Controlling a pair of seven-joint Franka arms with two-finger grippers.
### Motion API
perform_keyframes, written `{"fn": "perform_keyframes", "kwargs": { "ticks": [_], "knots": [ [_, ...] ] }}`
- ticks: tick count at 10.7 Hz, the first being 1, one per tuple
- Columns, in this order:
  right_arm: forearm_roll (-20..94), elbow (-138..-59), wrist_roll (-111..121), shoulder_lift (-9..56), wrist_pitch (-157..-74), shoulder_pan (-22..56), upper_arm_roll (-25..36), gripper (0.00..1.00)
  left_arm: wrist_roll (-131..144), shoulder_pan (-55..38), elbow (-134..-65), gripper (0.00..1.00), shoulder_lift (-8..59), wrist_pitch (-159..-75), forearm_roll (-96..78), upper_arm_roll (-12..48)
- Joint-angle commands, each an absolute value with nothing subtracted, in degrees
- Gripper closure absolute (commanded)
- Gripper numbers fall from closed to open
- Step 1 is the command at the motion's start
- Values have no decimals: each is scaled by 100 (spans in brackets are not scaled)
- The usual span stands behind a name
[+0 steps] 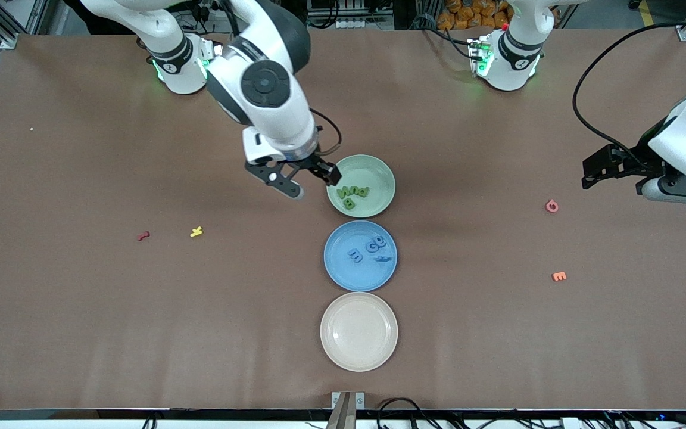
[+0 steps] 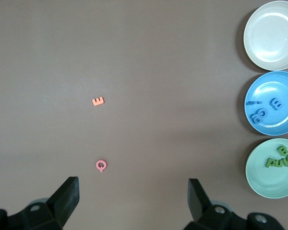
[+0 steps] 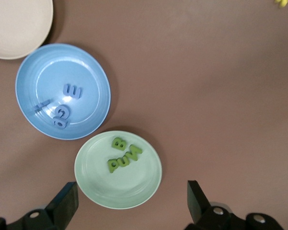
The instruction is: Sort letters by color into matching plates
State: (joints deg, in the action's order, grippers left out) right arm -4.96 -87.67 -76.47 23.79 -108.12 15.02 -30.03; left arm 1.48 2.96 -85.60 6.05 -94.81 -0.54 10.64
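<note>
The right gripper [image 1: 307,182] hangs spread and empty just beside the mint plate [image 1: 379,170], which holds chunky dark green letters [image 1: 353,193]. Blue letters [image 1: 370,249] lie in the blue plate [image 1: 343,271]. The left gripper [image 1: 620,173] waits, spread.
</note>
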Motion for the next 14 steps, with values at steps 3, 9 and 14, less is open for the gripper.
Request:
{"fn": "perform_keyframes", "kwargs": {
  "ticks": [3, 9, 14],
  "knots": [
    [96, -8921, -6120, 1390, -9872, 1029, -2532, 0, 229, 316, -8534, 0, 571, -9404, -167, 1072],
    [114, -8930, -4327, 704, -8782, 782, -1759, 0, 246, 299, -8525, 0, 545, -9404, -176, 1090],
    [114, -8974, -2807, 317, -8254, 510, -1074, 0, 342, 299, -8534, 0, 527, -9404, -176, 1160]
  ]
}}
